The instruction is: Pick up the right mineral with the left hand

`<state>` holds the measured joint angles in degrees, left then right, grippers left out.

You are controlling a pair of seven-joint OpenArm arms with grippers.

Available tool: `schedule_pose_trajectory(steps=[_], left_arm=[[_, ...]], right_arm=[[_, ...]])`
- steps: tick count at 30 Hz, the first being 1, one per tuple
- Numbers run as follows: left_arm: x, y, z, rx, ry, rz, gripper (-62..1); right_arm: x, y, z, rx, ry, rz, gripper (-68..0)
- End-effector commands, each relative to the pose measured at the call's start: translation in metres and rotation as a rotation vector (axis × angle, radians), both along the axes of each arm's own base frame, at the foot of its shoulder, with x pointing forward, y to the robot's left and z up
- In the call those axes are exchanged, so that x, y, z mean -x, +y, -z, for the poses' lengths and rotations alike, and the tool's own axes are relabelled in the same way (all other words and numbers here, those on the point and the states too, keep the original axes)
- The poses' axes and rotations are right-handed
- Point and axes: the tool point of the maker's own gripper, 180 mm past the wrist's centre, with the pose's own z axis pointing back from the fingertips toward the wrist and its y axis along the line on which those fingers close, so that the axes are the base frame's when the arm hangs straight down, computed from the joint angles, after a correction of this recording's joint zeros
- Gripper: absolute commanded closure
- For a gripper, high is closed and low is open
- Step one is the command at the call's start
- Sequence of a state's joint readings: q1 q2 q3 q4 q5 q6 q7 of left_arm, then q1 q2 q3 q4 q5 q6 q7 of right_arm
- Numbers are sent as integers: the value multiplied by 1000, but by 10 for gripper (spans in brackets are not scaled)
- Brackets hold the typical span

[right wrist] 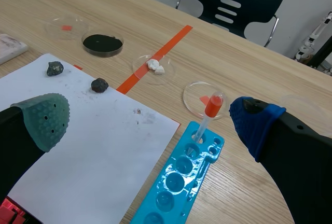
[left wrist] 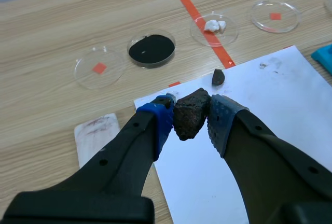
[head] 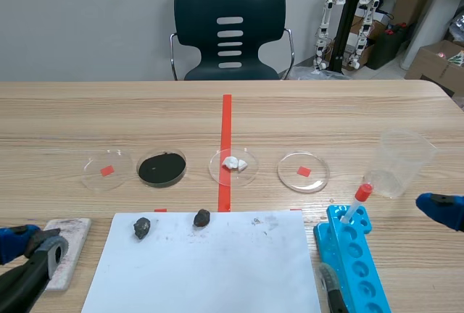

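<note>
Right mineral [head: 202, 217]: small dark lump held in the left tool, above the counter. Left tool [left wrist: 191, 111]: pads clamped on the right mineral, above the counter [head: 87, 117]. Right tool [right wrist: 149, 119]: fingers wide apart.

The left hand [left wrist: 191, 119] is raised, clamped on a dark mineral [left wrist: 189, 111]; the right hand [right wrist: 150, 117] hangs with fingers spread wide.
</note>
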<state>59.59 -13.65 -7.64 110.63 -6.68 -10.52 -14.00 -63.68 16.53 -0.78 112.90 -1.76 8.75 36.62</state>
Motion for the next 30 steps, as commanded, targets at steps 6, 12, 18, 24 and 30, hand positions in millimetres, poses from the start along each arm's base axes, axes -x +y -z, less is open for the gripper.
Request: schedule_pose_trajectory(steps=[6, 12, 18, 24, 30], left_arm=[[-4, 1, -16, 9, -124, 12, -74], [-13, -5, -31, -6, -219, 47, -74], [-18, -5, -35, -6, -242, 46, -74], [-19, -4, -35, -7, -244, 46, -74], [-19, -4, -35, -7, -244, 46, -74]], right_arm=[[-4, 0, -10, -11, -34, 2, -655], [-4, 0, -10, -11, -34, 3, -655], [-4, 0, -10, -11, -35, 2, -655], [-4, 0, -10, -11, -34, 2, -655], [-4, 0, -10, -11, -34, 2, -655]])
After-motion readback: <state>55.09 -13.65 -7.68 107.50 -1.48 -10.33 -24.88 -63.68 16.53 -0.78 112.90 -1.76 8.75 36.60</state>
